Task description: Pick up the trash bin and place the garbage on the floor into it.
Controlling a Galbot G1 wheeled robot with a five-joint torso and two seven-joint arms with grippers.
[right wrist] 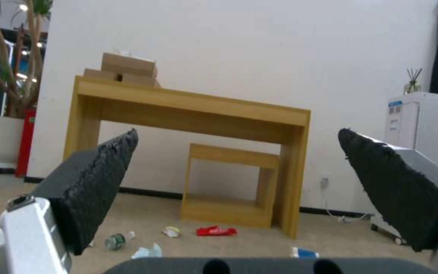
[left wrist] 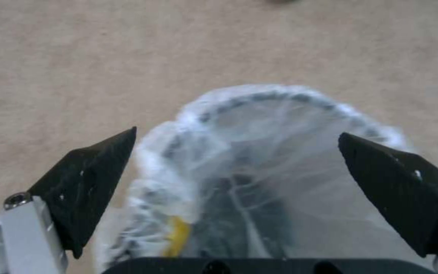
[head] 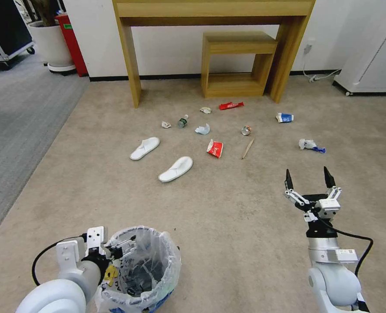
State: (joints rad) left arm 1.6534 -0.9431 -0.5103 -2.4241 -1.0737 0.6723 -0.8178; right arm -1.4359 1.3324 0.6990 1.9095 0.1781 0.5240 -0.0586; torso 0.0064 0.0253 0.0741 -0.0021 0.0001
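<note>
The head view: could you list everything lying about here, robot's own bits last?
Round trash bin with crinkled clear plastic liner: one, near left, upright on carpet.
White slippers: two, mid-carpet, left of centre.
Red wrappers: two, one near the desk, one mid-carpet.
Crushed can: one, silver.
Small clear bottle: one.
Blue-white carton: one.
Thin wooden stick: one.
Wooden desk: one, against the wall.
Left hand: at the bin's rim.
Right hand: open, empty, above carpet.

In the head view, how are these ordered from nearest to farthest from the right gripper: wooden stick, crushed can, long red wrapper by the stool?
From the right gripper:
1. Wooden stick, ahead and to its left.
2. Crushed can, just beyond the stick.
3. Long red wrapper, farthest, near the wooden stool.
</note>
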